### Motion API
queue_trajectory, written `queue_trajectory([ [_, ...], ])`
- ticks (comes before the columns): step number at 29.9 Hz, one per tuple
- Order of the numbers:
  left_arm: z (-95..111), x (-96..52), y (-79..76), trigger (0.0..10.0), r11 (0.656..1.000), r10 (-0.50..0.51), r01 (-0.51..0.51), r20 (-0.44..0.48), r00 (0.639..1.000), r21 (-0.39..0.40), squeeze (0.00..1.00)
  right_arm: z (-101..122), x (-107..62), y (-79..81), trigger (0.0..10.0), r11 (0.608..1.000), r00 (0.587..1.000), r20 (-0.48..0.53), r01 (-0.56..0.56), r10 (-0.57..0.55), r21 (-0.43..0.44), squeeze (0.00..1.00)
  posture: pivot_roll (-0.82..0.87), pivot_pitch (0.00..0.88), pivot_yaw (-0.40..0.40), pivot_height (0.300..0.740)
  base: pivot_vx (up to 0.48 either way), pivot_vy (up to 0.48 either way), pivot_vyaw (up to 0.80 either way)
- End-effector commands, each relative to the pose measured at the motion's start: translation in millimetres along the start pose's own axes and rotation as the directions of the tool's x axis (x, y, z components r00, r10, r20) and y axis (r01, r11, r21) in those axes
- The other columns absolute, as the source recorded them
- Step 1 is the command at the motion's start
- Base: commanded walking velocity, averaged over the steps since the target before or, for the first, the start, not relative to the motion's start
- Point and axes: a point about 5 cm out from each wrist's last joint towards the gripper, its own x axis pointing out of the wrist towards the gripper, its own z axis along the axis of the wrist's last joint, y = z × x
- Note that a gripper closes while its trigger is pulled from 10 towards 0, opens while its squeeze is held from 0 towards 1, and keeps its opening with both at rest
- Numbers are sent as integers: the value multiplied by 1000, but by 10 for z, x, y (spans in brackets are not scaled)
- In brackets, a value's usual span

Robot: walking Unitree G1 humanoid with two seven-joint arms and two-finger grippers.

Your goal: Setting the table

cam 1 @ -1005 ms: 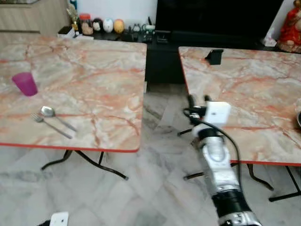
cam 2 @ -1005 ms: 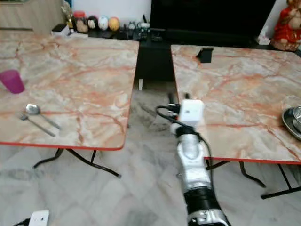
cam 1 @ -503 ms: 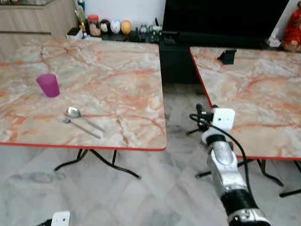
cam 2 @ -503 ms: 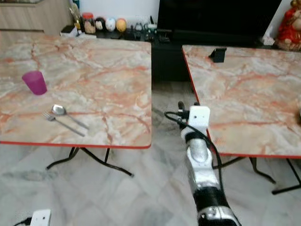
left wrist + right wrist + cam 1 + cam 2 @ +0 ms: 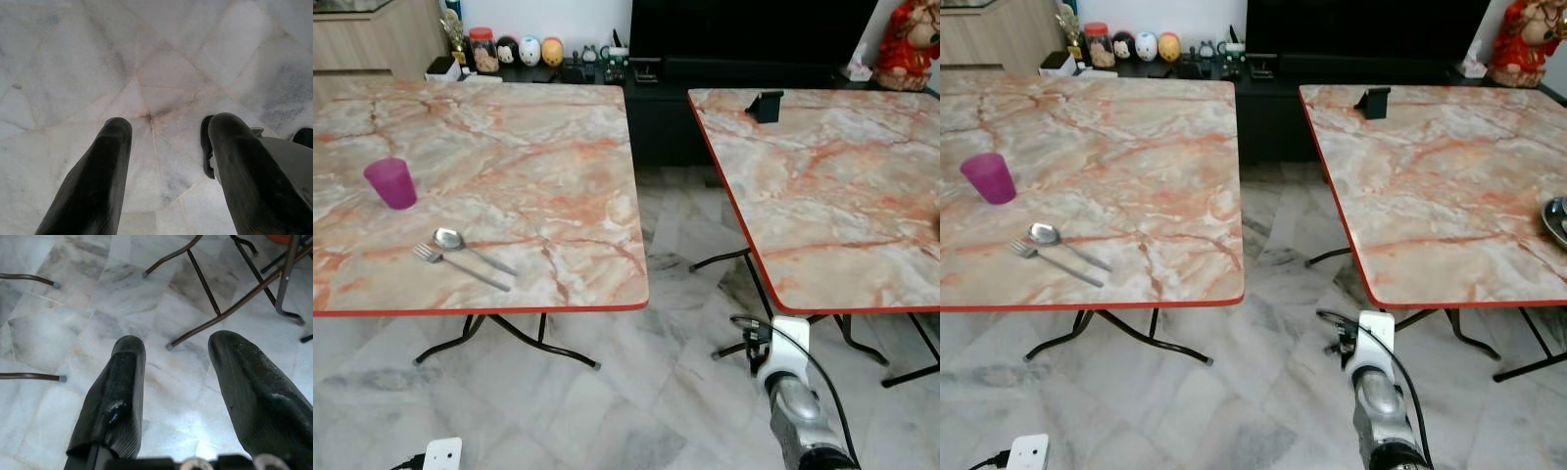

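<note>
Tables: two square tops of pink-and-orange veined marble pattern with thin red edging, on thin black metal legs – the left table (image 5: 509,147) and the right table (image 5: 842,186) stand side by side with a strip of floor between them.
Cup: small purple plastic cup (image 5: 390,183), tapered, upright on the left table near its left side.
Cutlery: shiny metal spoon (image 5: 460,246) and fork (image 5: 450,264) lying side by side, slanted, near the front edge of the left table, apart from the cup.
Dish: dark rounded rim of a metal dish (image 5: 1557,220) at the far right edge of the right table; mostly cut off.
Stand: small black angular object (image 5: 765,105) near the back of the right table.
Right gripper: right gripper (image 5: 176,352) low in front of the right table, over the floor and table legs – fingers (image 5: 122,382) spread apart, nothing between them, touching nothing.
Left gripper: left gripper (image 5: 168,129) pointing down at the floor, fingers (image 5: 105,161) parted and empty.
Floor: glossy grey-white marble tiles (image 5: 636,392) laid on the diagonal; the white housing of the left gripper shows at the lower left.
Room: low black cabinet (image 5: 656,108) behind the tables, with a jar and small round figurines (image 5: 519,51) on it; a red figure (image 5: 906,44) at the far right.
</note>
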Motion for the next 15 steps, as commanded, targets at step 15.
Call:
queue_trajectory([
  [15, -35, 3, -94, 10000, 1000, -15, 16, -16, 1000, 20, 0, -907, -362, 75, 10000, 1000, 923, -385, -13, 8, -11, 0, 10, 0, -35, 740, 0, 0, 0],
])
